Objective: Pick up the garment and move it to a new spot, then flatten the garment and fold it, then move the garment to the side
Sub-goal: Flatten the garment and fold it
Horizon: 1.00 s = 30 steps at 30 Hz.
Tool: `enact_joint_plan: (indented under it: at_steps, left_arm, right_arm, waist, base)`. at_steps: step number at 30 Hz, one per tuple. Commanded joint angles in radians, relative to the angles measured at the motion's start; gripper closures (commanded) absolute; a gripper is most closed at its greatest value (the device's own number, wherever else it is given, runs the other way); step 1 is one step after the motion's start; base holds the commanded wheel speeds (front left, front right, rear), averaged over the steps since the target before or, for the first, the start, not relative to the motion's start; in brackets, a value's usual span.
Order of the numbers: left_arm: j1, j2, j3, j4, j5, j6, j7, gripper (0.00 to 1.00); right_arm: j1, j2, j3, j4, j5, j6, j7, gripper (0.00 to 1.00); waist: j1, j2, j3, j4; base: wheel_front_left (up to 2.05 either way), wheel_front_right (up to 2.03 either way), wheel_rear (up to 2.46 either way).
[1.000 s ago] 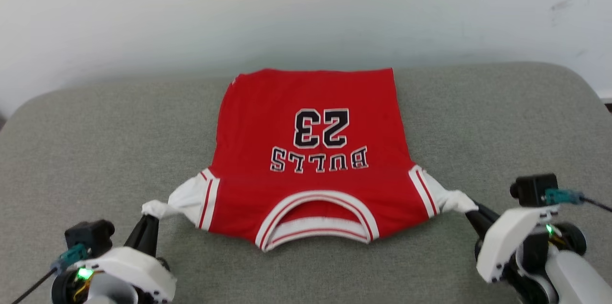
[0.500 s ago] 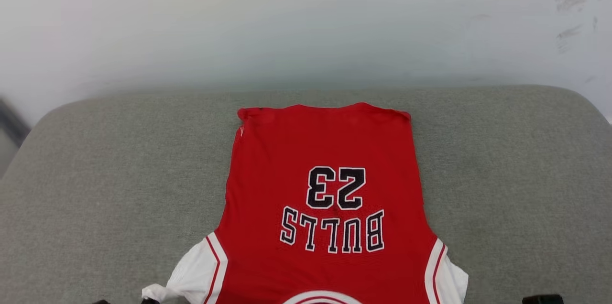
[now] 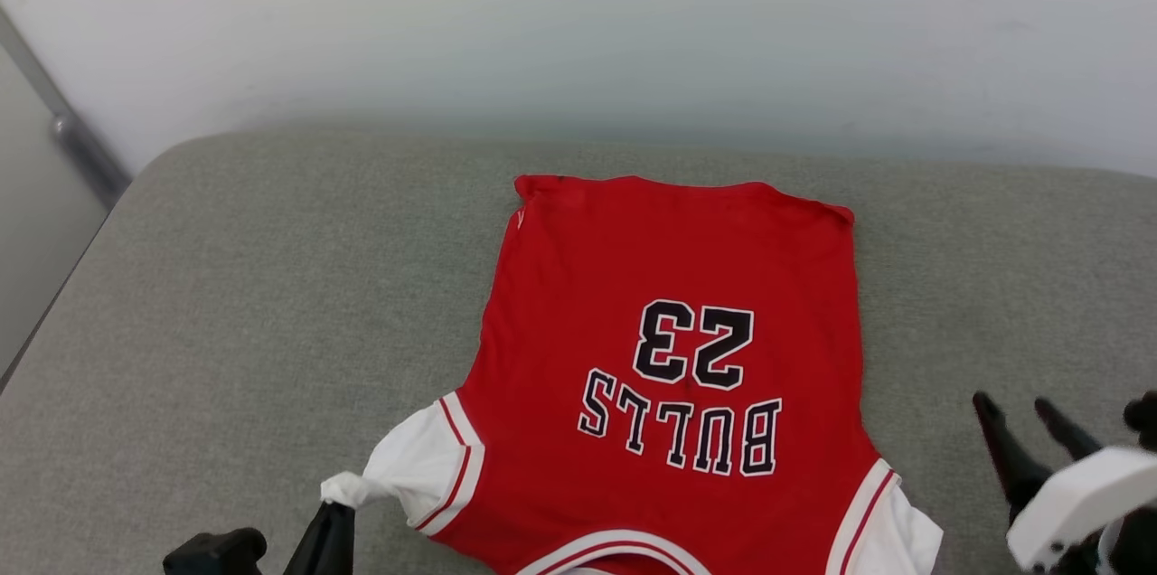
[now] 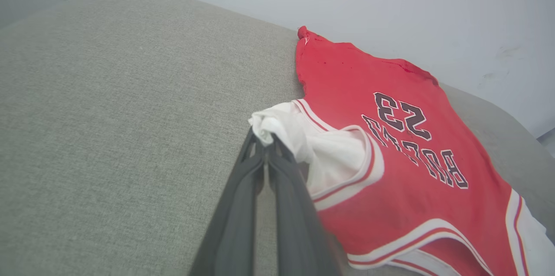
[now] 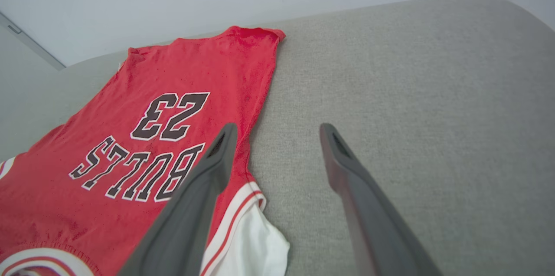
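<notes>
A: Where's the jersey?
B: Flat on the cushion, hem near its back edge. Left gripper pinches one sleeve; right gripper gapes, empty.
A: Risk?
B: A one-sided pull could drag it askew.

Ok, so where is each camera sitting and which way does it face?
Head view: on the head, facing forward and down at the jersey on the grey cushion; left gripper lower left, right gripper lower right.
Left wrist view: on the left wrist, along shut fingers pinching the white sleeve.
Right wrist view: on the right wrist, along open fingers toward the jersey's edge and cushion.
Shared: both wrist views show the 23 lettering.
</notes>
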Motion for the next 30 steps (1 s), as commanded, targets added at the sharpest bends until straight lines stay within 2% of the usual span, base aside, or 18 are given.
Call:
enact_joint_plan:
  at_steps: [1, 6, 11, 16, 19, 25, 30]
  left_arm:
    - [-0.03, -0.002, -0.007, -0.015, 0.014, 0.0, 0.0, 1.0]
    - [-0.1, -0.016, -0.031, -0.035, 0.034, -0.032, -0.012, 1.0]
    - [-0.18, -0.042, -0.054, -0.046, 0.051, -0.068, -0.032, 1.0]
    - [-0.261, -0.056, -0.08, -0.052, 0.077, -0.113, -0.046, 1.0]
    - [-0.304, -0.064, -0.083, -0.046, 0.089, -0.132, -0.057, 1.0]
    - [-0.371, -0.081, -0.087, -0.025, 0.107, -0.163, -0.074, 1.0]
    - [-0.39, -0.091, -0.085, -0.004, 0.111, -0.175, -0.083, 1.0]
  right_arm:
    - [-0.079, -0.019, -0.018, 0.042, 0.016, 0.0, 0.009, 0.0]
    - [-0.346, -0.088, -0.03, 0.243, 0.034, 0.0, 0.077, 0.0]
    - [-0.61, -0.14, -0.051, 0.448, 0.011, 0.0, 0.204, 0.0]
    - [-0.832, -0.173, -0.081, 0.574, -0.043, 0.0, 0.355, 0.0]
    - [-0.94, -0.179, -0.082, 0.611, -0.082, 0.0, 0.406, 0.0]
    - [-1.041, -0.16, -0.097, 0.694, -0.146, 0.0, 0.455, 0.0]
    - [-1.021, -0.128, -0.094, 0.784, -0.164, 0.0, 0.534, 0.0]
  waist:
    - [0.0, 0.0, 0.035, 0.034]
    - [0.0, 0.0, 0.123, 0.098]
    - [0.0, 0.0, 0.222, 0.16]
    - [0.0, 0.0, 0.342, 0.206]
    - [0.0, 0.0, 0.408, 0.219]
    - [0.0, 0.0, 0.489, 0.233]
    - [0.0, 0.0, 0.507, 0.232]
  base:
    - [0.0, 0.0, 0.0]
    - [0.0, 0.0, 0.0]
    - [0.0, 0.0, 0.0]
    - [0.0, 0.0, 0.0]
    - [0.0, 0.0, 0.0]
    - [0.0, 0.0, 0.0]
    - [0.0, 0.0, 0.0]
